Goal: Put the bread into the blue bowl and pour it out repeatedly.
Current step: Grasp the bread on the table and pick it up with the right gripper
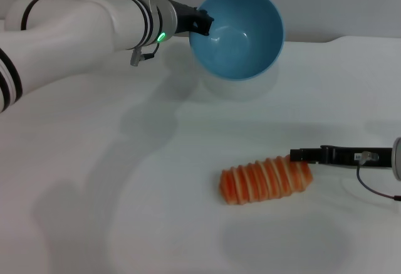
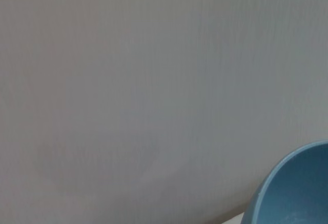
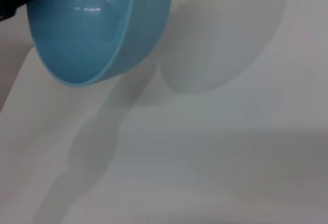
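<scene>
The blue bowl [image 1: 238, 36] hangs in the air over the back of the table, tipped on its side with its empty inside facing me. My left gripper [image 1: 200, 22] is shut on its left rim. The bowl also shows in the left wrist view [image 2: 300, 193] and the right wrist view [image 3: 97, 29]. The bread [image 1: 266, 180] lies on the table at the front right, its ridged, orange-striped side up. My right gripper [image 1: 296, 155] comes in low from the right edge, its tip right at the bread's far right end.
The white table [image 1: 125, 211] runs across the whole view, with a grey wall behind it. The bowl's shadow [image 3: 215, 55] falls on the table beneath it. A cable [image 1: 376, 189] loops at the right arm's wrist.
</scene>
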You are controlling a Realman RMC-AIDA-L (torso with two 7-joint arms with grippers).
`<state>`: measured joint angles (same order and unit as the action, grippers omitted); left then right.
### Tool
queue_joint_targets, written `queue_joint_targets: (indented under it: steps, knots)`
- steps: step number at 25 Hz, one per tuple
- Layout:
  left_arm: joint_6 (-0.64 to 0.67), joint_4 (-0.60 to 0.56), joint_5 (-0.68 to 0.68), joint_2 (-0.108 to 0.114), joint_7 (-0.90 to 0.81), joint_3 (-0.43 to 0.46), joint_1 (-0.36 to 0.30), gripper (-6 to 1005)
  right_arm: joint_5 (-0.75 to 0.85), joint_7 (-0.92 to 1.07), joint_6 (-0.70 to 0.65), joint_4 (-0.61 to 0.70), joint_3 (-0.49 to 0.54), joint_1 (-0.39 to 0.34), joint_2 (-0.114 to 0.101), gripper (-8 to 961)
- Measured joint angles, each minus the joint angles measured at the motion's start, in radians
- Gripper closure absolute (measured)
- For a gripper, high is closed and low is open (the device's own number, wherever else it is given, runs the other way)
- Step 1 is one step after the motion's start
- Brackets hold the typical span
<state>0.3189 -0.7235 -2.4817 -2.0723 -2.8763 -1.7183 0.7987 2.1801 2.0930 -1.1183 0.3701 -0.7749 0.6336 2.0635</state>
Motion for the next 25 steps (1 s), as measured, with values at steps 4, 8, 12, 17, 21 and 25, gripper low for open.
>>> queue_joint_targets:
  steps: [4, 8, 12, 17, 21, 25]
  knots:
    - [0.000, -0.001, 0.000, 0.000, 0.000, 0.000, 0.000, 1000, 0.002, 0.033, 0.002, -0.006, -0.023, 0.000, 0.001, 507]
    - [0.000, 0.000, 0.001, 0.000, 0.000, -0.005, 0.000, 1000, 0.002, 0.041, 0.008, -0.015, -0.033, 0.009, 0.002, 507]
    - [-0.002, 0.000, 0.006, 0.000, 0.000, -0.013, 0.000, 1000, 0.002, 0.046, 0.016, -0.031, -0.054, 0.021, 0.003, 506]
    - [-0.003, 0.003, 0.009, 0.001, 0.001, -0.013, 0.000, 999, 0.003, 0.061, 0.018, -0.029, -0.072, 0.018, 0.002, 506]
    - [-0.004, -0.002, 0.011, 0.003, 0.001, -0.013, -0.011, 1000, 0.007, 0.073, 0.018, -0.021, -0.073, 0.011, 0.001, 655]
    - [-0.004, -0.002, 0.011, 0.004, 0.002, -0.013, -0.011, 1000, 0.015, 0.070, 0.013, 0.001, -0.074, 0.004, 0.002, 715]
